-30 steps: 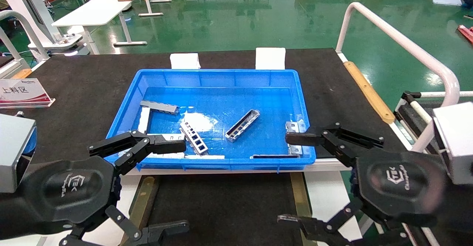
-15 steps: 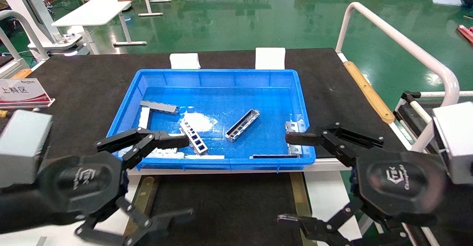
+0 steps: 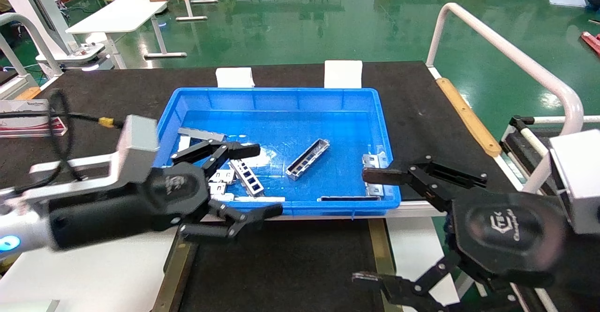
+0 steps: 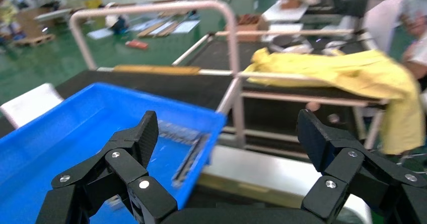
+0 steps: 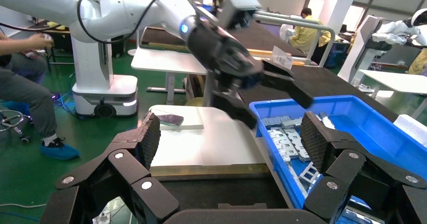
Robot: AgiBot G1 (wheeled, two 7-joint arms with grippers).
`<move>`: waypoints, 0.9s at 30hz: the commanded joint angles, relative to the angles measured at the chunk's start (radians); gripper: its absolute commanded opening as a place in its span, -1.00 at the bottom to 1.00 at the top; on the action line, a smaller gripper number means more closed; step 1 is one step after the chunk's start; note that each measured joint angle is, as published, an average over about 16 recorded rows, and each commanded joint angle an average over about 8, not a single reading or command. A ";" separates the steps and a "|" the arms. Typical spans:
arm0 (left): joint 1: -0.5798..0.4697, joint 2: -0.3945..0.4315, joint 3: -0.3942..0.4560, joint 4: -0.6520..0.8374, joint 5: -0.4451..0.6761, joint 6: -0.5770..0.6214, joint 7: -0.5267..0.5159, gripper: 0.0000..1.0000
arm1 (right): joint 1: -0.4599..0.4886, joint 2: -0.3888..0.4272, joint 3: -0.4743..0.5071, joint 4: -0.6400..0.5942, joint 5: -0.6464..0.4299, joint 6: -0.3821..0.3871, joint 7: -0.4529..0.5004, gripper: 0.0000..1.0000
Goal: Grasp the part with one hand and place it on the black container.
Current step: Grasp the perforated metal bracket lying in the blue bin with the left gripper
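The part (image 3: 307, 159) is a slim silver-grey trough-shaped bar lying at a slant in the middle of the blue bin (image 3: 361, 97). My left gripper (image 3: 265, 180) is open and empty above the bin's near left corner, to the left of the part and apart from it. In the left wrist view its jaws (image 4: 226, 133) stand wide apart over the bin's edge (image 4: 75, 133). The black container (image 3: 281, 265), with olive-brass side strips, lies in front of the bin. My right gripper (image 3: 363, 227) is open and empty, parked by the bin's near right corner; its own view (image 5: 231, 133) shows the black container (image 5: 216, 194) below it.
The bin also holds a white-silver bar with square holes (image 3: 246, 176), flat slotted plates (image 3: 375, 162), a grey bar (image 3: 201, 134) and a dark bar (image 3: 349, 198) along the front wall. A white railing (image 3: 506, 54) runs at the right. A sign (image 3: 23, 124) stands far left.
My left arm has swung down and to the right from the near left, bringing its open gripper over the bin's near left corner. The right arm has not moved.
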 commanded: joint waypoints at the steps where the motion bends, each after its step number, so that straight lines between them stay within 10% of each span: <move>1: -0.017 0.023 0.017 0.024 0.030 -0.021 -0.005 1.00 | 0.000 0.000 0.000 0.000 0.000 0.000 0.000 1.00; 27: -0.286 0.500 0.166 0.649 0.343 -0.403 0.140 1.00 | 0.000 0.000 0.000 0.000 0.000 0.000 0.000 1.00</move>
